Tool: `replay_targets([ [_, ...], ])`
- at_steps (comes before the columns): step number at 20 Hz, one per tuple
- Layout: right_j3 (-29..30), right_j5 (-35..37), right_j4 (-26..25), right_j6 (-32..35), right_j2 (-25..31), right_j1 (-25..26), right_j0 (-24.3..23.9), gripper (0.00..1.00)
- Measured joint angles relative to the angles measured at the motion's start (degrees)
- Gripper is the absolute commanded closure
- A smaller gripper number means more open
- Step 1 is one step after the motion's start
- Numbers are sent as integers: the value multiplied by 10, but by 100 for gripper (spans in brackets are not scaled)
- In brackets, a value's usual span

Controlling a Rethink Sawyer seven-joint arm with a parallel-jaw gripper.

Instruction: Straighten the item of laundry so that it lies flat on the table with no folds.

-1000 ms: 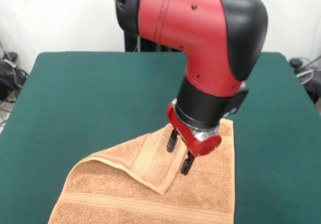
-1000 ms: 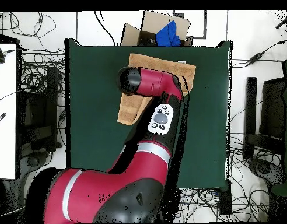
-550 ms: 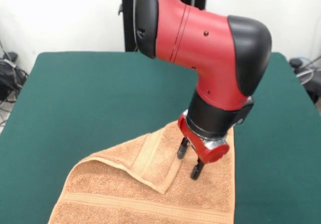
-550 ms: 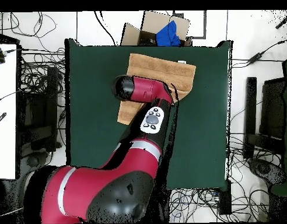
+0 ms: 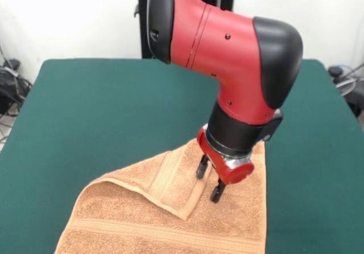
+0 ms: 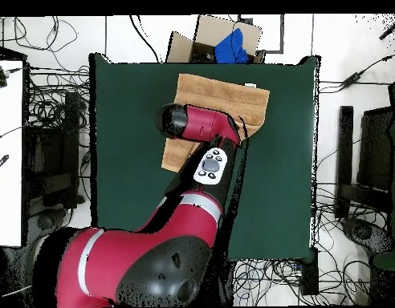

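The item of laundry [image 5: 125, 214], an orange-tan towel, lies at the near edge of the green table [image 5: 85, 106] in the front view. One corner is folded over into a triangular flap [image 5: 168, 177] with a border band along its edge. My gripper [image 5: 209, 181] hangs just above the flap's right edge, open, with nothing between its fingers [image 5: 216, 193]. In the overhead view the towel [image 6: 225, 95] lies by the table's [image 6: 128, 120] top edge, partly covered by the arm, and the gripper is hidden under the wrist.
A cardboard box [image 6: 202, 42] holding something blue stands just beyond the table edge near the towel in the overhead view. Cables cover the floor on both sides. A white desk [image 6: 6, 144] stands at the left.
The wrist swung right over the towel, then drifted back a little to the left. The gripper stayed open just above the flap. The towel has not moved.
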Motion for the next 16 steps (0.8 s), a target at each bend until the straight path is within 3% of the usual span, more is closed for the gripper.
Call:
replay_targets([
  [16, 28, 0, 0, 0, -1, -39, -4, 0],
])
